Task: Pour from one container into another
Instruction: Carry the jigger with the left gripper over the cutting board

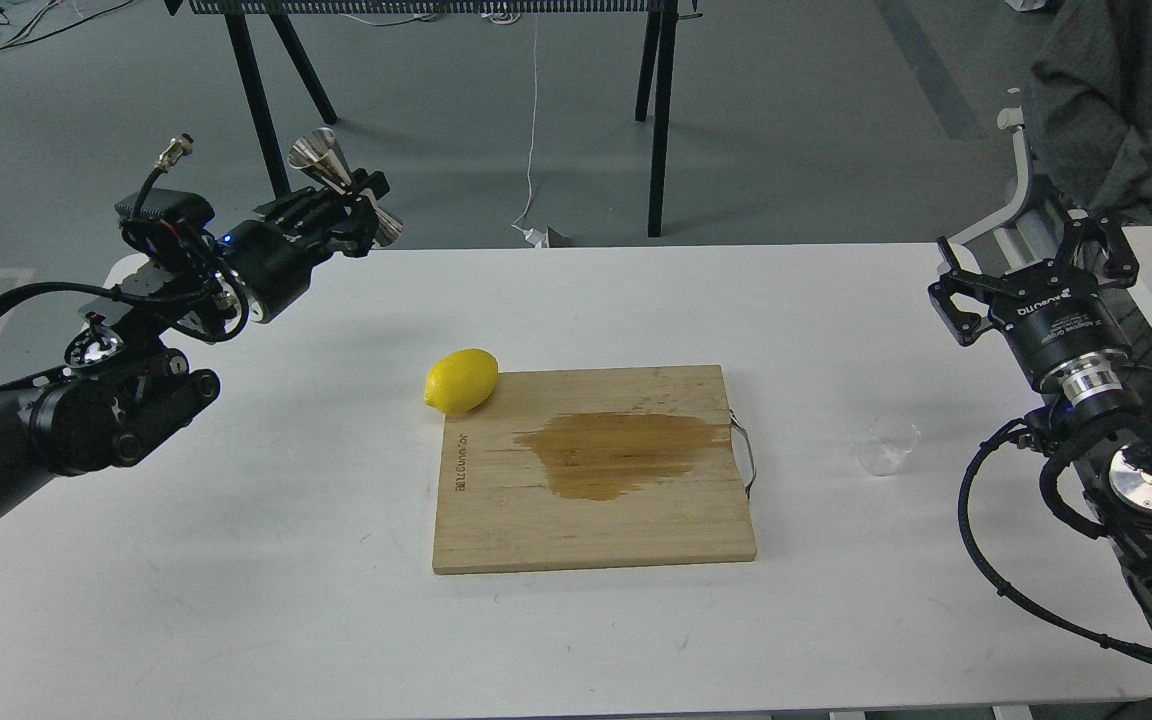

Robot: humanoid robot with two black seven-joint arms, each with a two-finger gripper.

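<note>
The steel hourglass jigger (321, 165) is held high above the table's far left, tilted, with my left gripper (354, 205) shut around its waist. The small clear cup (889, 446) stands upright on the table at the right, just beyond the cutting board's handle. My right gripper (1034, 270) hovers open above the table's far right edge, behind and to the right of the cup, with nothing between its fingers.
A wooden cutting board (591, 520) with a dark wet stain (616, 452) lies mid-table. A yellow lemon (461, 381) rests at its far left corner. A seated person (1116, 100) is at the back right, black table legs (661, 120) behind.
</note>
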